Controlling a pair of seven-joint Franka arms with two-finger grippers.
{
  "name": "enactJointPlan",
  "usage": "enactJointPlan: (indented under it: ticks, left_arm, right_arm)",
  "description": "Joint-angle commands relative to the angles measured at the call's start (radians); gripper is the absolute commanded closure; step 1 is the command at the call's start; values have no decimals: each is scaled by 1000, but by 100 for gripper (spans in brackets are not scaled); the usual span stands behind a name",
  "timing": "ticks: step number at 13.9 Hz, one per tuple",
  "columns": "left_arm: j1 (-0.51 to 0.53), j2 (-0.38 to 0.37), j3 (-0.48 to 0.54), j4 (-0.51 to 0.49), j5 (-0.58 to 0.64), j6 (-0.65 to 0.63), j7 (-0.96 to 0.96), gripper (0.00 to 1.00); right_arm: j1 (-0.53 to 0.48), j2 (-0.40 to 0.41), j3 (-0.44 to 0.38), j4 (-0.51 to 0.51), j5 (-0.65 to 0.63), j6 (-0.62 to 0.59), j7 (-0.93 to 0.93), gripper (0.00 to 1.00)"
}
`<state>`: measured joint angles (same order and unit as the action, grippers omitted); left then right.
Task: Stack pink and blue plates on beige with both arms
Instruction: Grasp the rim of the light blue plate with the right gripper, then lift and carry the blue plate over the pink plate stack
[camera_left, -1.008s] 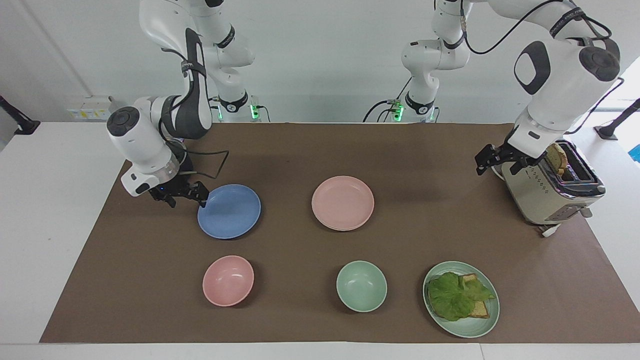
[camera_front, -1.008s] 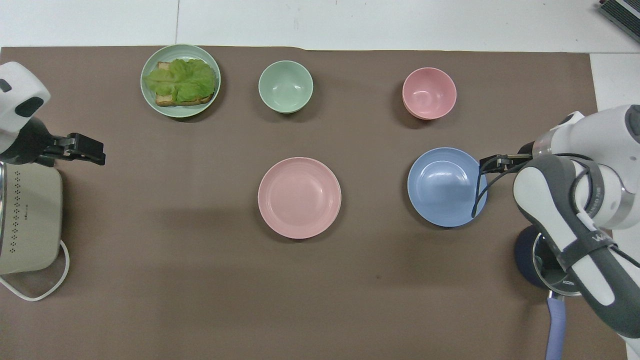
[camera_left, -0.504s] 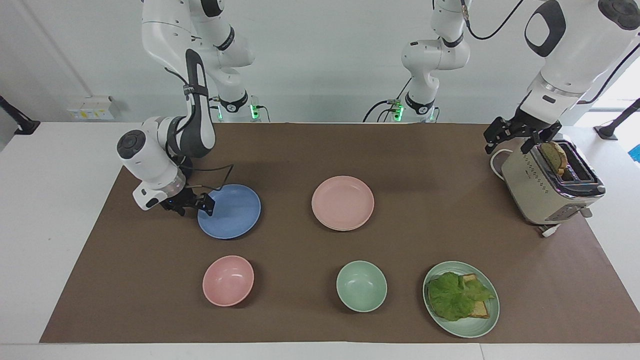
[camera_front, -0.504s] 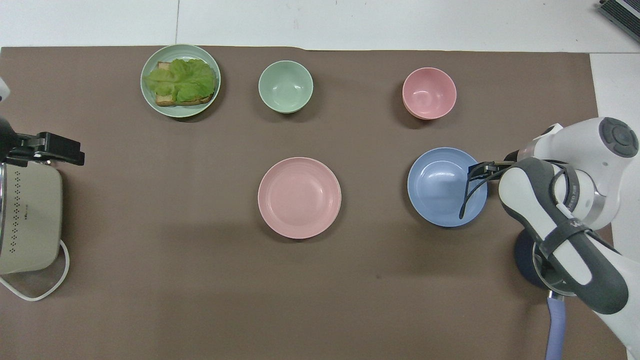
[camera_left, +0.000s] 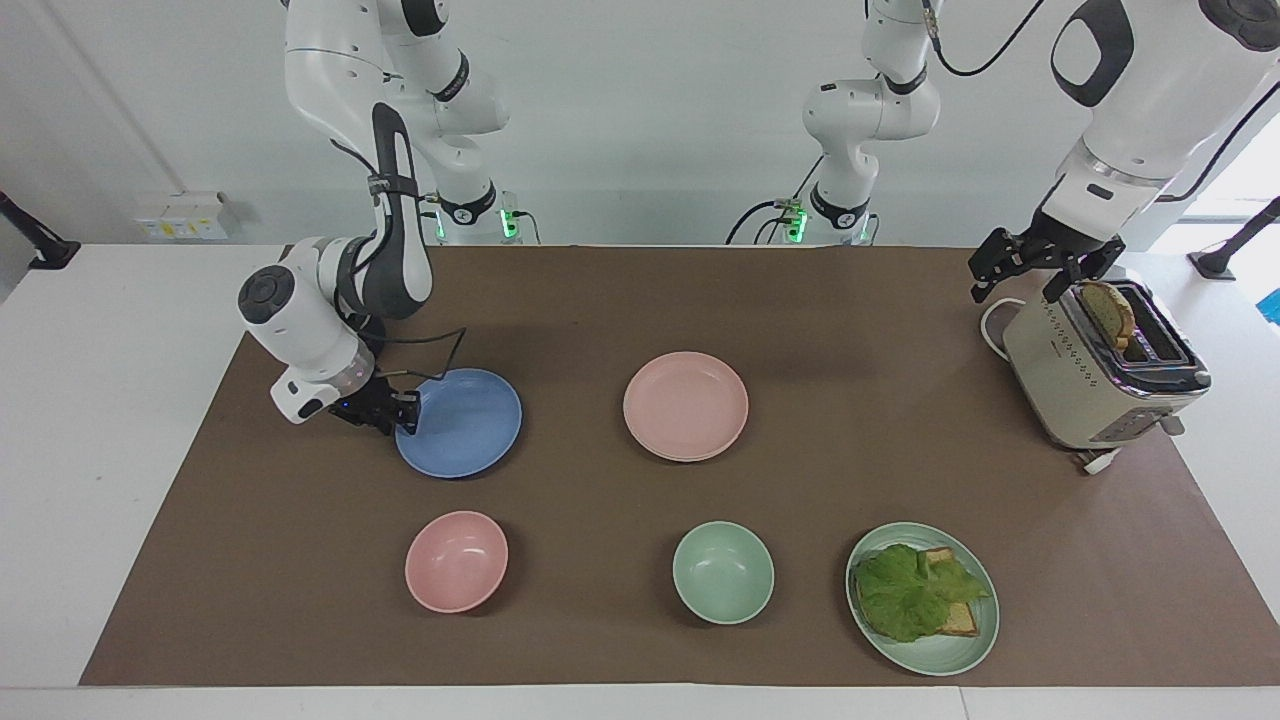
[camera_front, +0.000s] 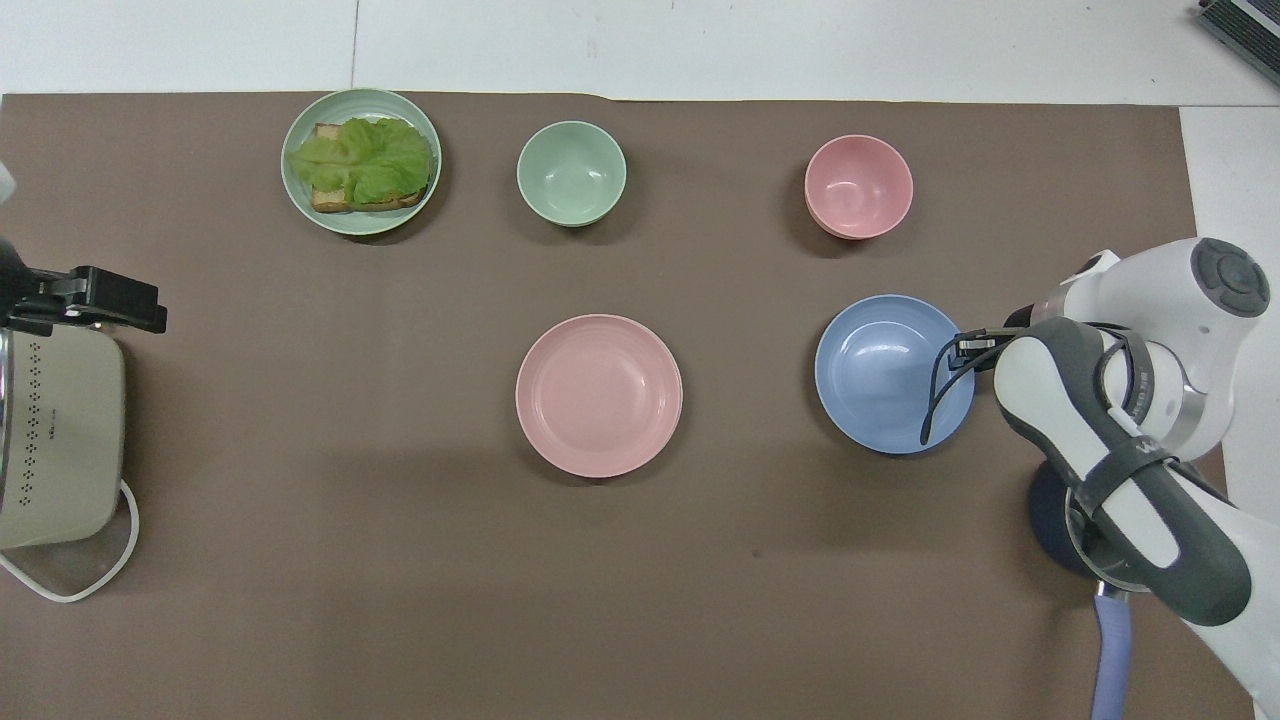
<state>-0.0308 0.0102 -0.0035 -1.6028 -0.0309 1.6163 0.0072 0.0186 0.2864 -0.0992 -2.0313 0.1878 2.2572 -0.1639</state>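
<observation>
No brand or label can be read anywhere; the toaster (camera_left: 1100, 375) carries a grid of small dots and a tiny line of lettering on its side, and lettering on the right arm's grey band is too small to make out. The right gripper (camera_left: 398, 411) sits low at the rim of the blue plate (camera_left: 465, 425), on the edge toward the right arm's end of the table; a second ago it stood spread just beside that rim, and now its fingers have drawn in over the edge, appearing to pinch it, while the plate lies flat on the brown mat (camera_left: 640, 290) where it was. The pink plate (camera_left: 686, 405) lies near the middle of the mat, well apart from the blue one, with bare mat all round it; no separate beige plate can be made out. Farther from the robots sit a pink bowl (camera_left: 456, 561), a green bowl (camera_left: 723, 572) and a green plate (camera_left: 935, 650) bearing lettuce on toast, each clear of the others. A wide open strip of mat runs between the plates and the robots' bases. The left gripper (camera_left: 1040, 268) hangs spread and empty over the toaster's end, higher than a second ago, and the left arm waits there.
</observation>
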Motion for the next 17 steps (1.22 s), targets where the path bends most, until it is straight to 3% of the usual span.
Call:
enactJointPlan:
  ticks: [1,4,8,13,17]
  left_arm:
    - [15,-9,-9,1,16,-13,-3,0]
    - [14,-9,-9,1,16,-12,-3,0]
    - [14,-9,-9,1,16,-13,-3,0]
    - [14,-9,-9,1,16,-13,-4,0]
    - [14,-9,-9,1,16,-12,-3,0]
  right_arm:
    - [-11,4,9,2,33,4,-48,100]
    - [-12,-16,6,49,21,-103,-85,100]
    - [-15,-125,-1,101,33,-270,-155,100]
    - [12,-171,18,180,39,-375,-149,100]
    - [107,-170,33,191,48,-332,-10,100]
